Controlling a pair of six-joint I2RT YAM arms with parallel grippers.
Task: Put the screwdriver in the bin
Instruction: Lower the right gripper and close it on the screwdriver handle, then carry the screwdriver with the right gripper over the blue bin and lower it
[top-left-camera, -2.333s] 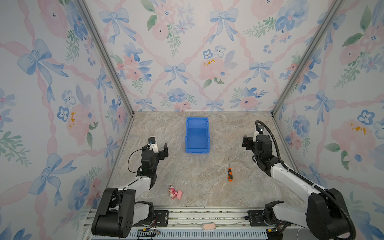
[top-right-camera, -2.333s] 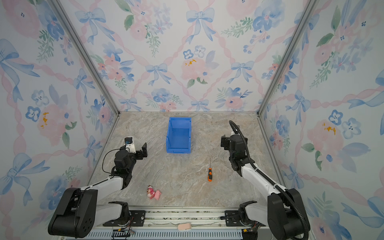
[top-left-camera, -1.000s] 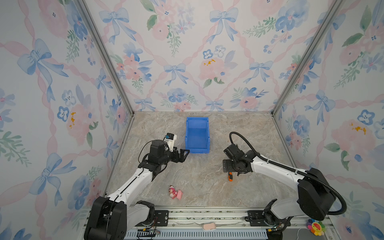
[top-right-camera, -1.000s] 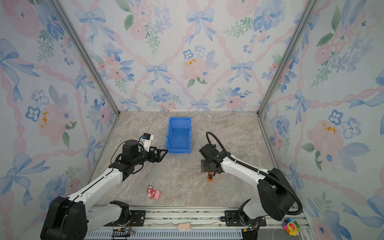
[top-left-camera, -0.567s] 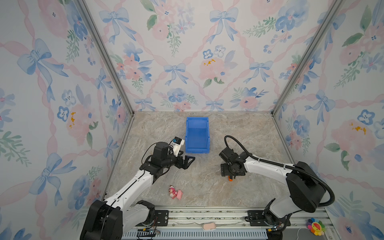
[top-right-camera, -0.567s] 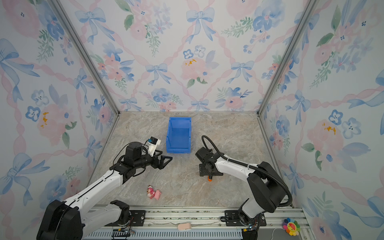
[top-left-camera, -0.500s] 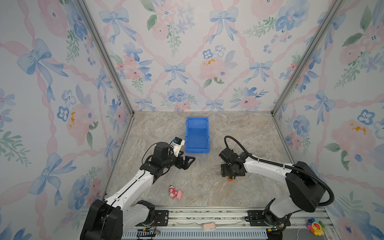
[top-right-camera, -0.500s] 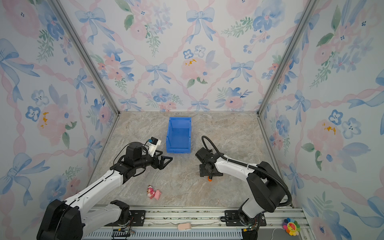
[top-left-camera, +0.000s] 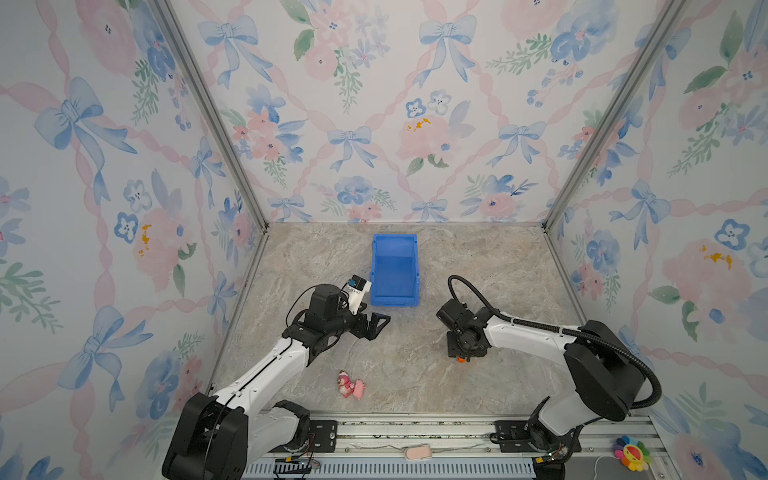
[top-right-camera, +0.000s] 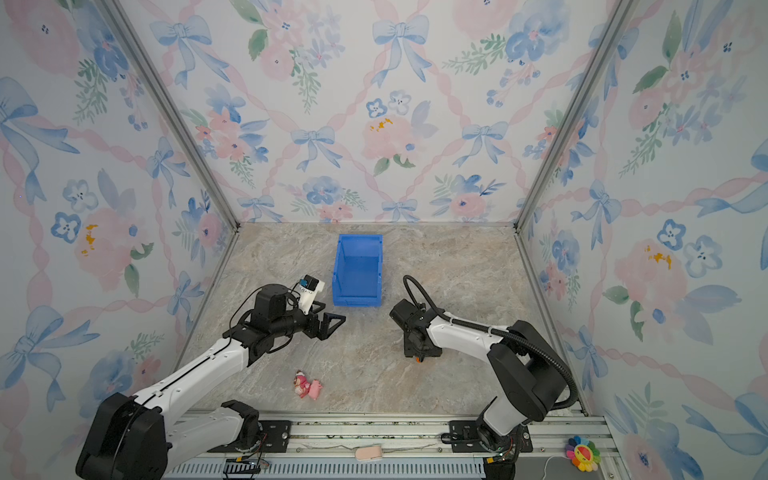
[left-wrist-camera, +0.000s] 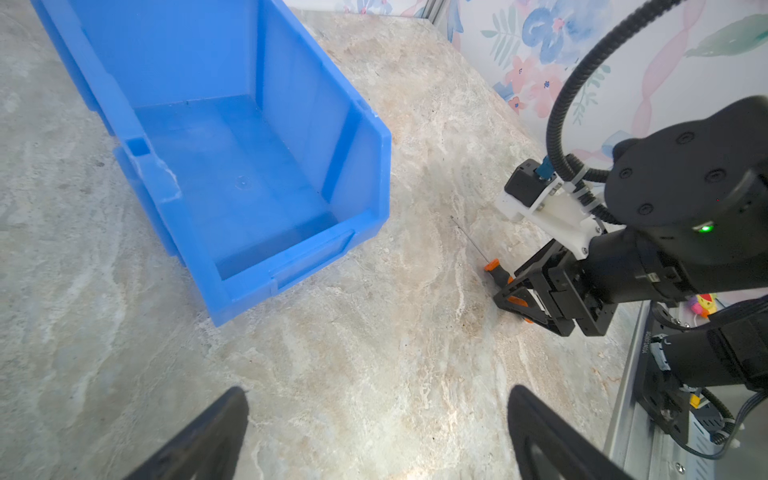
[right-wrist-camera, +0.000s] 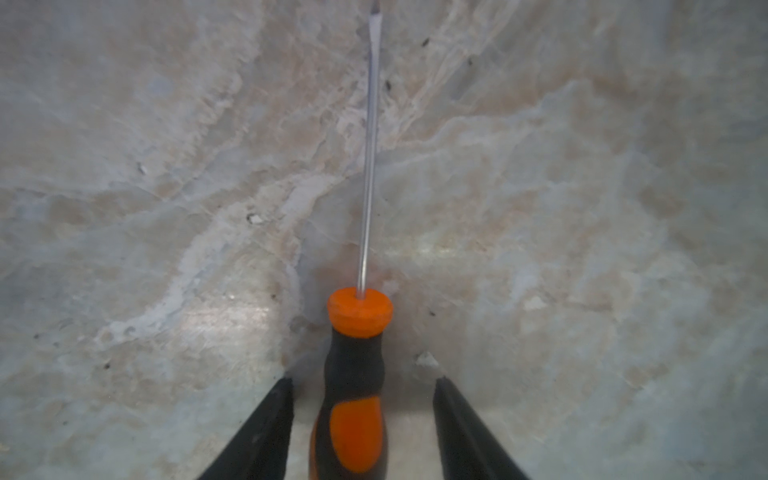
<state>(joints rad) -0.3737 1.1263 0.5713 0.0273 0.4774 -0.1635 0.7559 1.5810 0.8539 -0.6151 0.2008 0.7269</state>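
Right gripper has narrowed astride screwdriver, shaft pointing forward.

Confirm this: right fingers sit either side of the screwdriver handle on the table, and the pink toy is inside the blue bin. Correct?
One thing is wrong: the pink toy is not inside the blue bin. Both top views show it lying on the table, well apart from the bin. The rest holds: the right fingers sit either side of the screwdriver handle on the table.
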